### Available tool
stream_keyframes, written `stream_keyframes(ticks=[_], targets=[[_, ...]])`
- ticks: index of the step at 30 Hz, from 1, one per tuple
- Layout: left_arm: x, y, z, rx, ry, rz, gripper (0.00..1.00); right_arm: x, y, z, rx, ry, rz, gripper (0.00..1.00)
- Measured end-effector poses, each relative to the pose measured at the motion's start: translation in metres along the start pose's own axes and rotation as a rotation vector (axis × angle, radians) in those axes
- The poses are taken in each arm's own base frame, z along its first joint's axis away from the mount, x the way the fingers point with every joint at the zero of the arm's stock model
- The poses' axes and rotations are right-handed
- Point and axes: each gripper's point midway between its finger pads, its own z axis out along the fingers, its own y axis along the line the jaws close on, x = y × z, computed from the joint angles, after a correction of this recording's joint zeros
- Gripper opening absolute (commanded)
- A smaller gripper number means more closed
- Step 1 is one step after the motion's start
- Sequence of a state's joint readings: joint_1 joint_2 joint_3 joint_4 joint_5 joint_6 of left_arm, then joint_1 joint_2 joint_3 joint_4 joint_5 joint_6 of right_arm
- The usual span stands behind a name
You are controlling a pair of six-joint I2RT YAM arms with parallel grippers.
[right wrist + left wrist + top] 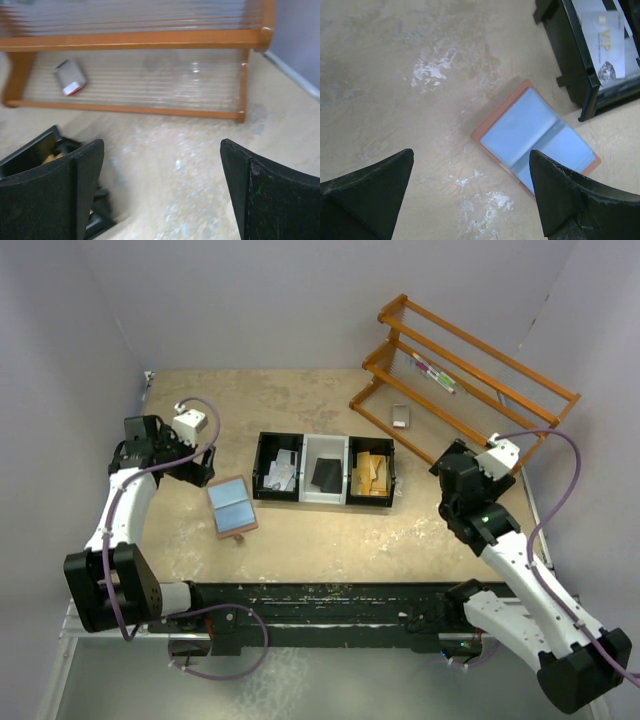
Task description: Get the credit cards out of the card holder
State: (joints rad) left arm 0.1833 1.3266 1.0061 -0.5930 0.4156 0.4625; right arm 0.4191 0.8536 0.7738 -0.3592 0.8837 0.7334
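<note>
The left arm (125, 505) is arching up the left side of the frame, the left pincer (203, 468) gaping wide, holding nothing. The right arm (520, 560) is slanting in from lower right, the right pincer (452, 468) gaping too, empty.

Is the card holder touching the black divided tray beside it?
Apart. The left wrist view shows a strip of bare table running between the card holder and the outer wall of the black tray.

The black-and-white three-compartment plastic tray (258, 465) is seen whole from overhead; its ends are shared by the close wrist views (angled downward).
</note>
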Motion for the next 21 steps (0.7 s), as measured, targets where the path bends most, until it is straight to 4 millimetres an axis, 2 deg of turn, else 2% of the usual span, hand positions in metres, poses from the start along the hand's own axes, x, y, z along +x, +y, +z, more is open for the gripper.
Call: stream_keyframes(ticks=[3, 13, 18, 21], targets=[[-0.007, 0.010, -0.001, -0.071, -0.118, -0.043, 0.99, 0.012, -0.016, 0.010, 0.069, -0.038, -0.049, 1.00], [0.015, 0.010, 0.025, -0.146, -0.252, -0.199, 0.99, 0.028, -0.029, 0.036, 0.246, -0.098, -0.202, 1.00], [0.030, 0.008, 0.033, -0.165, -0.269, -0.244, 0.99, 0.045, -0.049, 0.037, 0.266, -0.127, -0.199, 1.00], [0.023, 0.012, 0.033, -0.181, -0.300, -0.254, 0.99, 0.049, -0.056, 0.034, 0.225, -0.160, -0.185, 1.00]])
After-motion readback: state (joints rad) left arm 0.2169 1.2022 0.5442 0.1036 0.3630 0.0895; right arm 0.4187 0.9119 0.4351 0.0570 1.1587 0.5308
